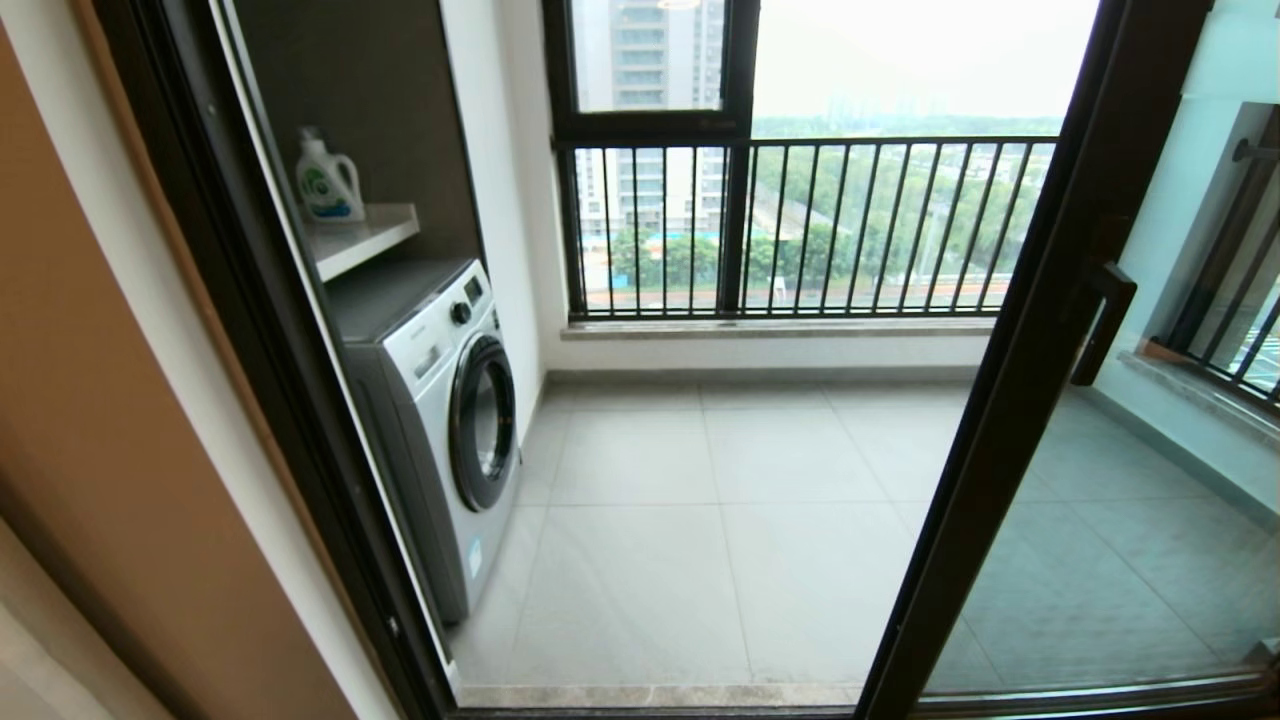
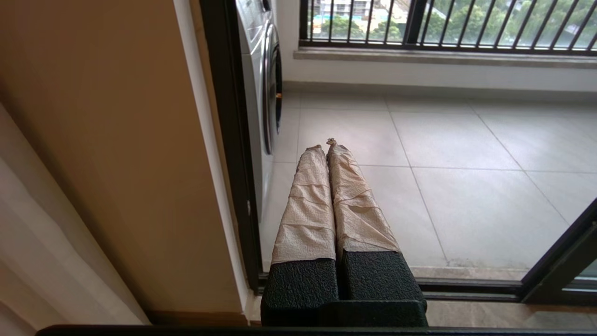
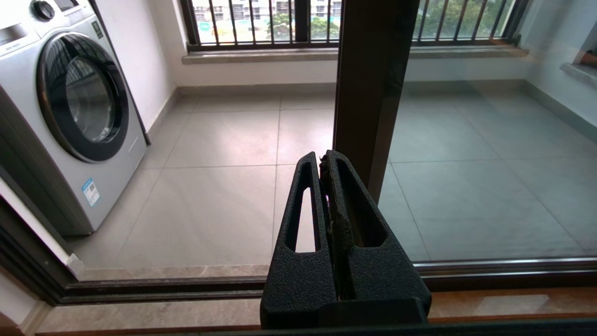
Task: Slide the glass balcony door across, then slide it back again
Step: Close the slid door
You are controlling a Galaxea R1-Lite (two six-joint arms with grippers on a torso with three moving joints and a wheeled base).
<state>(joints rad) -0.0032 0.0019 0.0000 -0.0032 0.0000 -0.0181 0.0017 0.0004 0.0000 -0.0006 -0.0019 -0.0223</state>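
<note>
**Door Standing Open, Both Grippers Clenched on Nothing**

Nearest to the robot, both grippers are hanging low on the room side of the floor track [image 3: 186, 284]. The left gripper [image 2: 326, 145] is pinching its two cloth-wrapped fingers [image 2: 308, 205] together with nothing between them. It is pointing at the open gap near the left wall [image 2: 116, 140]. The right gripper [image 3: 323, 161] is also clenched on nothing. It is sitting just in front of the door [image 1: 1010, 400], close to its dark frame edge [image 3: 371, 93], but it is not touching it.

The door is standing over to the right, so the doorway is lying open on the left. Its bar handle [image 1: 1103, 325] is sitting up higher on the frame edge, well above where the right gripper is pointing.

The next job looks like pushing or pulling the door along its track. To do it well, the right gripper is probably needing to rise to the handle or press flat on the frame edge. It should be pushing straight along the track, slowly, so the door is not jamming or slipping away.

Farther off, a washer [image 1: 450, 420] is standing at the left on the tiled floor [image 1: 700, 520]. A bottle [image 1: 327, 180] is sitting on a shelf [image 1: 365, 238] above it. At the very back, a window with a railing [image 1: 800, 225] is showing trees and buildings.
</note>
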